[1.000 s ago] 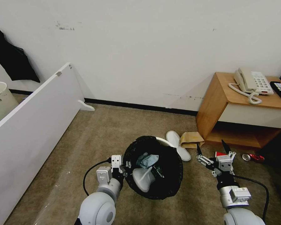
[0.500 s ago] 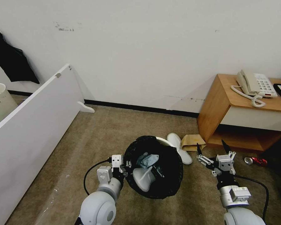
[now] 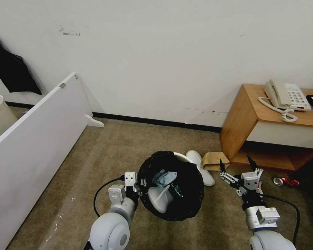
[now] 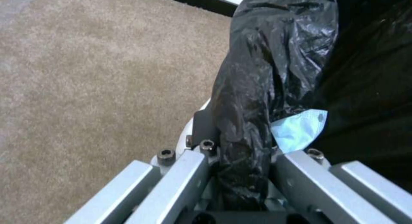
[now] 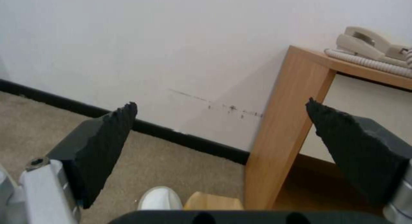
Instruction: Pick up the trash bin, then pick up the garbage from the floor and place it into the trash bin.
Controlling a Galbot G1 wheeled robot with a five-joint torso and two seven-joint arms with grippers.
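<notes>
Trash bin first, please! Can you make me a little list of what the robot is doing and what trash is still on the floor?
bin: the trash bin, black bag over its rim, held up off the carpet
inside bin: a light-blue face mask and a white slipper
left gripper: shut on the bin's rim
right gripper: open, holding nothing, beside the bin
on floor: another white slipper, a brown paper bag, a red can
nearby: wooden side table with a telephone
</notes>
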